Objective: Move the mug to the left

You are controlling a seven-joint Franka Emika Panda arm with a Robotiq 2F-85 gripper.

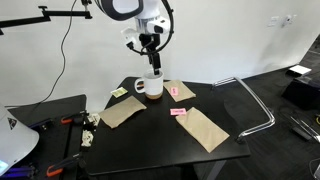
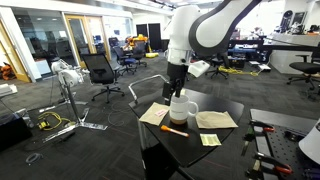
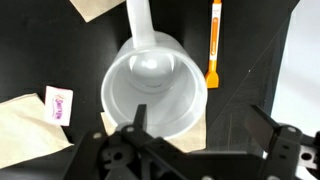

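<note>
The white mug [image 1: 151, 87] stands upright near the middle of the black table [image 1: 160, 140], also seen in an exterior view [image 2: 182, 107]. In the wrist view the mug [image 3: 150, 85] is seen from above, empty, its handle pointing to the top of the picture. My gripper [image 1: 153, 68] [image 2: 176, 88] hangs just above the mug. In the wrist view the gripper [image 3: 200, 120] is open: one finger sits over the mug's inside, the other outside its right wall. I cannot tell if a finger touches the rim.
Brown paper packets [image 1: 122, 112] [image 1: 205, 128] [image 2: 215, 120] lie flat around the mug. A pink packet [image 3: 59, 105] and an orange pen [image 3: 214, 45] [image 2: 174, 130] lie beside it. A metal frame [image 1: 255, 105] stands past the table edge.
</note>
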